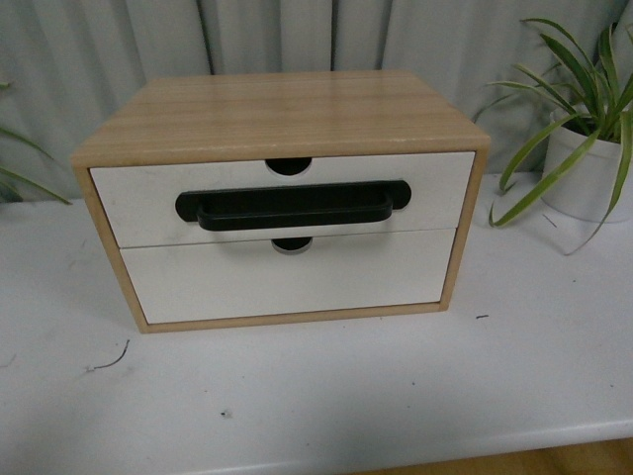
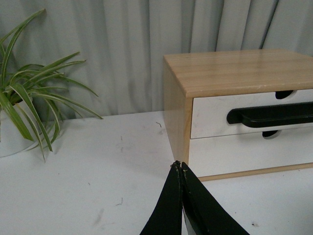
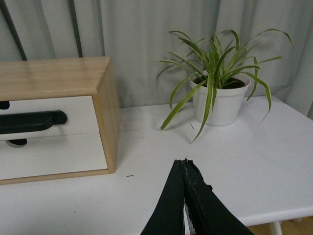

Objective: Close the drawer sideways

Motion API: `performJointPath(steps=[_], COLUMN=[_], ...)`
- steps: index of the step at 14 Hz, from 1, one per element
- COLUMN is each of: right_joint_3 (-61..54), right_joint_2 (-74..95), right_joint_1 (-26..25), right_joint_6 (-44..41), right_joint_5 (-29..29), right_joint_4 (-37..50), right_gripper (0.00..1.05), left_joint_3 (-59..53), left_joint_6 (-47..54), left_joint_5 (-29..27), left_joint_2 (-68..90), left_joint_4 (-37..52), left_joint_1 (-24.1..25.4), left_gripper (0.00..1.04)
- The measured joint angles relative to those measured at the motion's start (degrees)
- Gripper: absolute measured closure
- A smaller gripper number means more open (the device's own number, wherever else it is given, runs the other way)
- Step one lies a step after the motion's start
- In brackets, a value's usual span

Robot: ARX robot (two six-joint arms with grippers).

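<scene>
A light wood cabinet [image 1: 277, 109] stands on the white table [image 1: 316, 396]. Its upper drawer [image 1: 138, 203] has a white front, a long black bar handle [image 1: 292, 206] and a half-round notch in its top edge; its front sits flush with the cabinet frame. It also shows in the left wrist view [image 2: 210, 117] and the right wrist view [image 3: 73, 112]. My left gripper [image 2: 178, 165] is shut and empty, in front of the cabinet's left corner. My right gripper [image 3: 182, 161] is shut and empty, over the table to the cabinet's right. Neither arm shows in the front view.
Below is a plain white drawer front [image 1: 287, 282] without a handle. A potted spider plant in a white pot [image 1: 588, 168] stands right of the cabinet, also in the right wrist view [image 3: 217, 103]. Another plant [image 2: 29, 107] stands to the left. Grey curtains hang behind.
</scene>
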Motion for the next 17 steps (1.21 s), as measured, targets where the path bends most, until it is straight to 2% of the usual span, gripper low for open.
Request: performJointPath(steps=[3,4,11,12,17], right_joint_3=[0.00,0.00,0.00,0.00,0.00], right_joint_2=[-0.02,-0.02,-0.02,-0.02,-0.02], right_joint_1=[0.00,0.00,0.00,0.00,0.00], right_joint_6=[0.00,-0.02,-0.02,0.00,0.00], right_joint_5=[0.00,0.00,0.00,0.00,0.00], right_joint_4=[0.02,0.02,0.02,0.02,0.02], right_gripper=[1.03,0.98,0.09,0.06,0.06], left_joint_3=[0.00,0.00,0.00,0.00,0.00], left_joint_6=[0.02,-0.09,-0.07,-0.07,-0.09], left_joint_5=[-0.04,-0.04,-0.04,-0.04,-0.04], left_joint_2=[0.00,0.00,0.00,0.00,0.00], left_joint_4=[0.02,0.02,0.02,0.02,0.02], left_joint_1=[0.00,0.00,0.00,0.00,0.00], left_gripper=[1.03,0.95,0.06,0.07,0.07])
